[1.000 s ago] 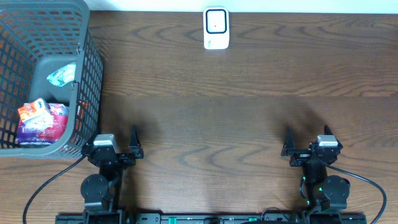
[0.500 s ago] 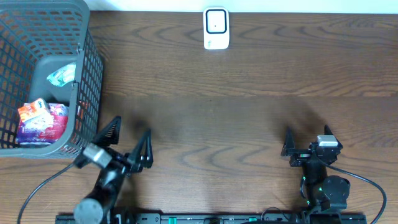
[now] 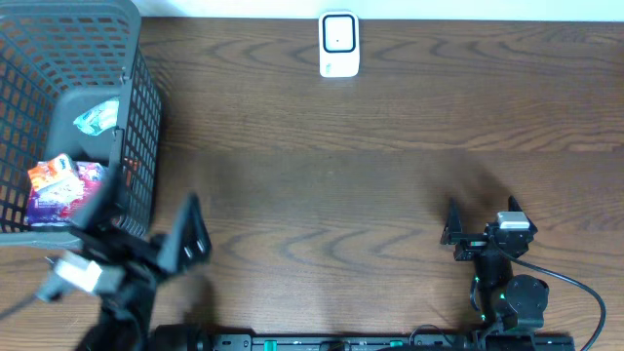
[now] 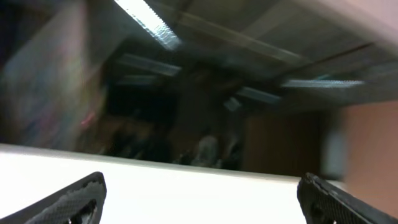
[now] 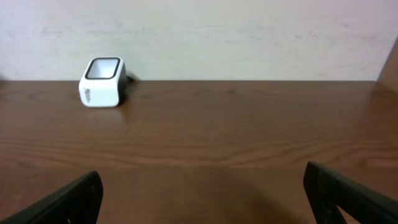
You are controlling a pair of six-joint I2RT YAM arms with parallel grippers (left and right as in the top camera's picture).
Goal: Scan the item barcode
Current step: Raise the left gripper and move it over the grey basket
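Both your left gripper (image 3: 151, 203) and right gripper (image 3: 481, 210) stand wide apart, holding nothing, the left by the near corner of the grey basket (image 3: 138, 107), which holds snack packets (image 3: 63, 190) and a teal pouch (image 3: 96, 117). The right wrist view shows the white scanner (image 5: 102, 81) at the far edge of the table (image 3: 390, 146); the left wrist view is only blurred ceiling lights (image 4: 146, 22).

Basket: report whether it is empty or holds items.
Not empty. The overhead view shows a colourful packet and a pale packet lying inside the grey basket.
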